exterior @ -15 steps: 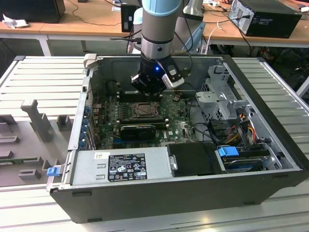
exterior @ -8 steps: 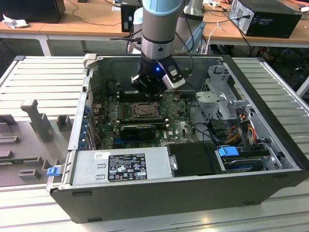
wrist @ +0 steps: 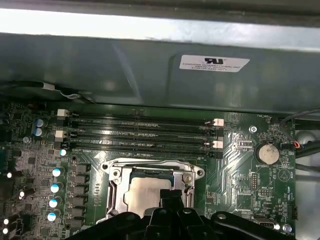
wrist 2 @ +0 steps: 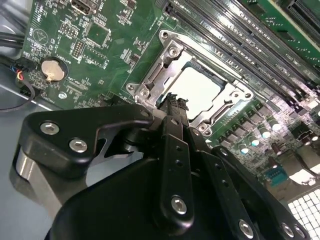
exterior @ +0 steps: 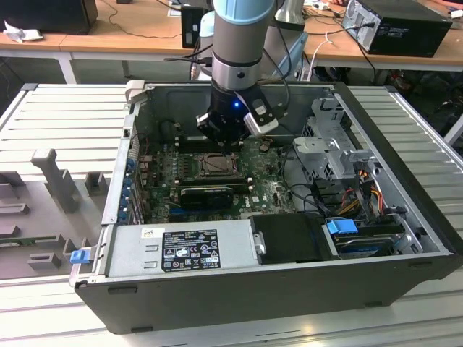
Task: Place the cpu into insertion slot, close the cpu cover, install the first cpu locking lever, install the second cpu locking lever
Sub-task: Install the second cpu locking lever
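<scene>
An open computer case (exterior: 304, 285) lies on a ribbed grey surface (exterior: 65, 116). Inside it, a green motherboard (exterior: 271, 191) carries long black memory slots (wrist: 142, 131) and a round coin battery (wrist: 267, 153). A grey power supply (exterior: 181, 249) sits along the case's front edge, and a blue clip (exterior: 78, 255) is at its corner.

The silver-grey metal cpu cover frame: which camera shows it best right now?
The second wrist view: the silver-grey cpu cover frame lies flat, its window showing the pale cpu. The first wrist view shows it partly behind the hand; the exterior view shows it small.
</scene>
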Controlling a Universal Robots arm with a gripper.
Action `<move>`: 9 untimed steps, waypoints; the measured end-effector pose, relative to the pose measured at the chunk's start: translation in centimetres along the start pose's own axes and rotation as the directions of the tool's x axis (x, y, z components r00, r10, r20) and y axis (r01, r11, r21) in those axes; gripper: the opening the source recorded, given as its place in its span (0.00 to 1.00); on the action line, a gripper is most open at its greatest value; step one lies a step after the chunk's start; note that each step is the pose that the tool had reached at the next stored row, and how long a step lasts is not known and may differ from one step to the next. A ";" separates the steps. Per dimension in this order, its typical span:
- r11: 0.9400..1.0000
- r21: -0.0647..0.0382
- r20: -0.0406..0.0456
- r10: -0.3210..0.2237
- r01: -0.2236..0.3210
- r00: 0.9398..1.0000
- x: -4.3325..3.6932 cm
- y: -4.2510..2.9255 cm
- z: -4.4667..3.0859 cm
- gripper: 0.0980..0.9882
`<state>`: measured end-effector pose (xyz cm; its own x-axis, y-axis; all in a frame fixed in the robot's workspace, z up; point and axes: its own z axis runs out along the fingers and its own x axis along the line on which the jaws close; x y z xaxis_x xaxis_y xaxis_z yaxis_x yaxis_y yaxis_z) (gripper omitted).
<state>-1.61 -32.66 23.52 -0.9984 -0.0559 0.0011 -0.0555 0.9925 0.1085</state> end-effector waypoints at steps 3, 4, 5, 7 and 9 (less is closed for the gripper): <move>1.000 0.000 0.000 0.000 0.000 1.000 0.00 0.13 -1.19 0.01; 1.000 0.000 0.000 0.000 0.000 1.000 0.00 0.13 -1.30 0.01; 1.000 0.000 0.000 0.000 0.000 1.000 0.00 0.08 -1.32 0.01; 1.000 0.000 0.000 0.000 0.000 1.000 0.03 -0.16 -1.35 0.01; 1.000 0.000 0.000 0.000 0.000 1.000 0.06 -0.49 -1.39 0.01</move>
<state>-1.62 -33.30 24.85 -0.9984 -0.0560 0.0010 -0.0555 0.9925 0.1086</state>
